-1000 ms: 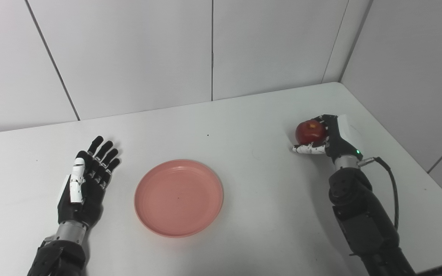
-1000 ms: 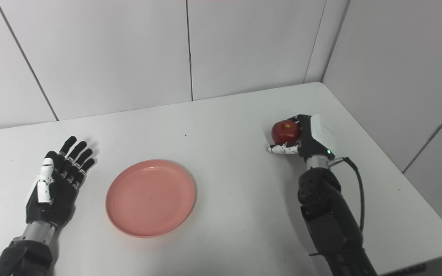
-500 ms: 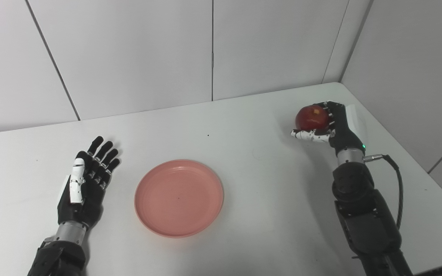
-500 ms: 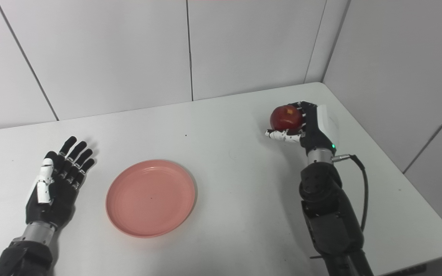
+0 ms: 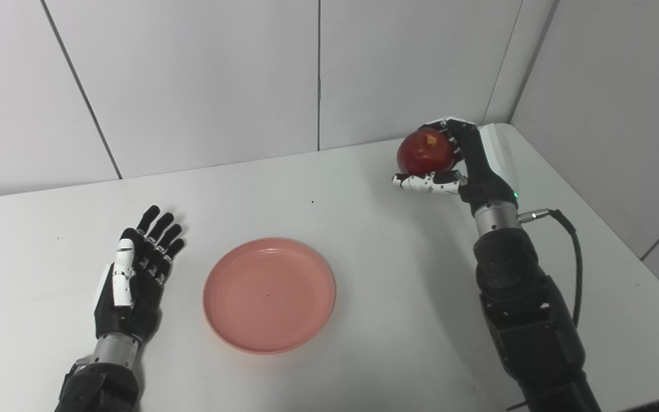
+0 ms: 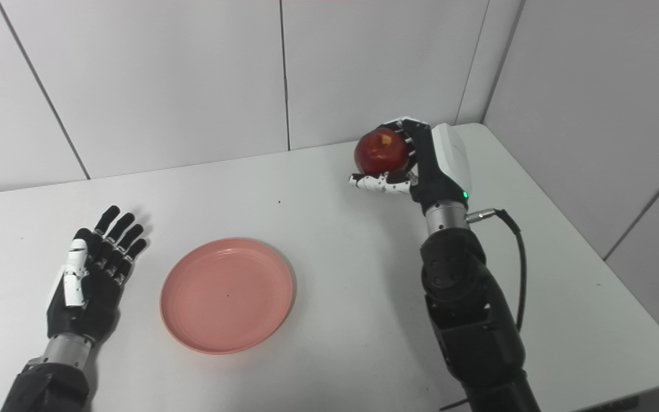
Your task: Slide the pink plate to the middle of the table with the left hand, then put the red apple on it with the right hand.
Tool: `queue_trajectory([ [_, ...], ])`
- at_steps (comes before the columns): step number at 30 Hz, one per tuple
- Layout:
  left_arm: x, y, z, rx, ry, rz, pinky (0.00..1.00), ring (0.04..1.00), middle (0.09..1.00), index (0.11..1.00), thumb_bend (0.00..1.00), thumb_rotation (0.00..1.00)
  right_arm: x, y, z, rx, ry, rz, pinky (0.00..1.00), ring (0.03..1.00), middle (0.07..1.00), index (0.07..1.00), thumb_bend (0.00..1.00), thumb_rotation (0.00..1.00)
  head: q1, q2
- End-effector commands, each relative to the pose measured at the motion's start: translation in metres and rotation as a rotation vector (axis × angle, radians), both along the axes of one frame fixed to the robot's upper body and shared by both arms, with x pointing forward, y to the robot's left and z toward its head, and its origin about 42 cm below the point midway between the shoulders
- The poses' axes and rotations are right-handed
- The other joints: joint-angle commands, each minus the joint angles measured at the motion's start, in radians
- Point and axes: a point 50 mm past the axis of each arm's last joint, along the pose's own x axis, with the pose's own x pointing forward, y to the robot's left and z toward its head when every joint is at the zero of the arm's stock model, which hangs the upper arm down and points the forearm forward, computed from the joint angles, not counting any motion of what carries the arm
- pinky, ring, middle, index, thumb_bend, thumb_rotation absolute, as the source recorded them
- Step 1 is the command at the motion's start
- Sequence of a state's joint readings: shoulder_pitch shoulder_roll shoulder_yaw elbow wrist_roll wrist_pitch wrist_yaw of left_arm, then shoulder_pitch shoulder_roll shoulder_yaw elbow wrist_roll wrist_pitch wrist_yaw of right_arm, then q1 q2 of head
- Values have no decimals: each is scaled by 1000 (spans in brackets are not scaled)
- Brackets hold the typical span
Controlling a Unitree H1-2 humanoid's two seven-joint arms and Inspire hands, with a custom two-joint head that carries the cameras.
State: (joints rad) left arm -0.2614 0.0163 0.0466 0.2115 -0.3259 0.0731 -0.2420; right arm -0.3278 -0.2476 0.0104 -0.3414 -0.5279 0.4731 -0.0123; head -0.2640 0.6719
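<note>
We count one pink plate (image 5: pixel 269 294), one red apple (image 5: pixel 424 153) and two hands over one white surface (image 5: pixel 364 240). The plate lies flat, rim up, near the middle of the surface, a little toward our left side, bare inside. It is round, so we see no long axis on it.

Our right hand (image 5: pixel 467 166) has the apple, raised clear above the surface near the far right corner, well apart from the plate. Its black fingers (image 5: pixel 460 137) curl over the apple's far side and the white-and-black thumb (image 5: pixel 424 182) runs under it, so the grip is closed on the fruit. The apple sits with its stem hollow, showing a yellowish patch, turned up and toward the fingers; its stem axis leans a little off upright. A black cable (image 5: pixel 576 263) loops from the right wrist down along the forearm.

Our left hand (image 5: pixel 135 274) rests just beside the plate's left edge, not touching it, holding nothing, fingers straight and slightly apart, pointing away toward the wall (image 5: pixel 192 86).
</note>
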Motion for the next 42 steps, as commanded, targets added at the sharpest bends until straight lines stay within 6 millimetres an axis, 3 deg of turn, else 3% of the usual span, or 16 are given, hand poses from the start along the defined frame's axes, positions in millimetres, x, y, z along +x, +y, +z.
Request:
queue_trajectory([
  [1,-17,-3,-29,20,150,9,923,911,914,890,377,1000,3,12,24,-27,-85,31,313,405,450,529,523,2,1,0],
  [10,-21,-15,-28,29,149,20,907,900,902,878,373,1000,12,73,24,-41,-111,223,342,413,454,527,525,0,87,6],
  [26,-22,-27,-24,25,150,30,904,895,894,878,357,1000,7,154,8,-18,-71,429,318,396,452,520,526,2,190,18],
  [32,-21,-29,-21,17,154,43,900,894,893,871,362,1000,-1,170,-5,-3,-57,499,322,395,450,519,527,0,237,23],
  [42,-16,-22,-21,-15,143,81,896,890,891,864,367,1000,-9,175,-22,-20,-12,523,317,388,446,519,527,0,279,31],
])
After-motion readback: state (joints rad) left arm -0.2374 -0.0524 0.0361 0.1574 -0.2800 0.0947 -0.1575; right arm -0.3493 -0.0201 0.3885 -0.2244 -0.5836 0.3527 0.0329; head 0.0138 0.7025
